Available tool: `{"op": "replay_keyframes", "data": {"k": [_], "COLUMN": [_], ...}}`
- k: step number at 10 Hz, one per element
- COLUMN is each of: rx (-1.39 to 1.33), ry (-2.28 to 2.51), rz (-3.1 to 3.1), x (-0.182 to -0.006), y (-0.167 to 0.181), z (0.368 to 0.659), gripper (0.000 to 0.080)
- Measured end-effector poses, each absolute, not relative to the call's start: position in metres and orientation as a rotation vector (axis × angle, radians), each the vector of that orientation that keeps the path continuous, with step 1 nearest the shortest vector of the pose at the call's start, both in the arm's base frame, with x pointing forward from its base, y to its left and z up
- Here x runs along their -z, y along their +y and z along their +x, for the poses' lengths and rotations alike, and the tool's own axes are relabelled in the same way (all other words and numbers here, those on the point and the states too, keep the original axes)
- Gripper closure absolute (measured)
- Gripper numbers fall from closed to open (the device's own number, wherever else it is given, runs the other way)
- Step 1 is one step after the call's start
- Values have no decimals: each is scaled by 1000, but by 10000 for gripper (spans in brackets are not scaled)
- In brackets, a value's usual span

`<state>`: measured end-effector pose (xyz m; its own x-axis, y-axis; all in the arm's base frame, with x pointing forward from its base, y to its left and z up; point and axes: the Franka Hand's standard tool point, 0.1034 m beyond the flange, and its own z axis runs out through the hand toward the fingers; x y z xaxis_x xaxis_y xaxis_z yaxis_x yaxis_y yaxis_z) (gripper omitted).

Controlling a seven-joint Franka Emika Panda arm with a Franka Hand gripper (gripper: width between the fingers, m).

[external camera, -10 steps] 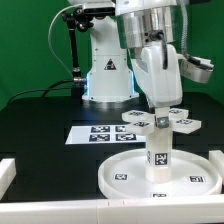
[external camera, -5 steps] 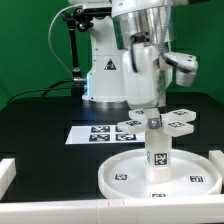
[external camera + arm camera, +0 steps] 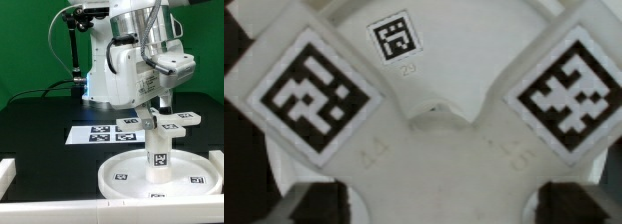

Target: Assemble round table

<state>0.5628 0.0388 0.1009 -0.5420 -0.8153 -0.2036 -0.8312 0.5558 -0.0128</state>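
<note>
The white round disc (image 3: 125,172) lies rim-up at the front. The short cylinder leg (image 3: 158,152) stands upright at its middle. The white cross-shaped piece (image 3: 172,119) sits on top of the leg, its arms carrying square tags. My gripper (image 3: 153,110) comes down onto the cross's middle and is shut on it. In the wrist view the cross-shaped piece (image 3: 429,120) fills the picture, with two large tags and a small one. My dark fingers (image 3: 304,205) flank its body on both sides, and my gripper (image 3: 441,205) closes on it.
The marker board (image 3: 95,133) lies flat behind the disc on the black table. The arm's white base (image 3: 105,75) stands at the back. Low white walls run along the front left (image 3: 8,175) and the right edge (image 3: 217,160).
My wrist has turned about its vertical axis and the cross-shaped piece has turned with it on top of the leg. The disc and leg have stayed in place.
</note>
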Motion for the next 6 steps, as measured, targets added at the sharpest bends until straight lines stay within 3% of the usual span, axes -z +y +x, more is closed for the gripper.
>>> {"op": "replay_keyframes", "data": {"k": [1,4,6], "rx": [-139,-126,-121], "ry": [2570,2495,2469], "rz": [-1450,-1479,-1529], "x": [-106,-133,-130], "y": [41,44,44], "z": [562,569,568], "gripper": [189,152,151]}}
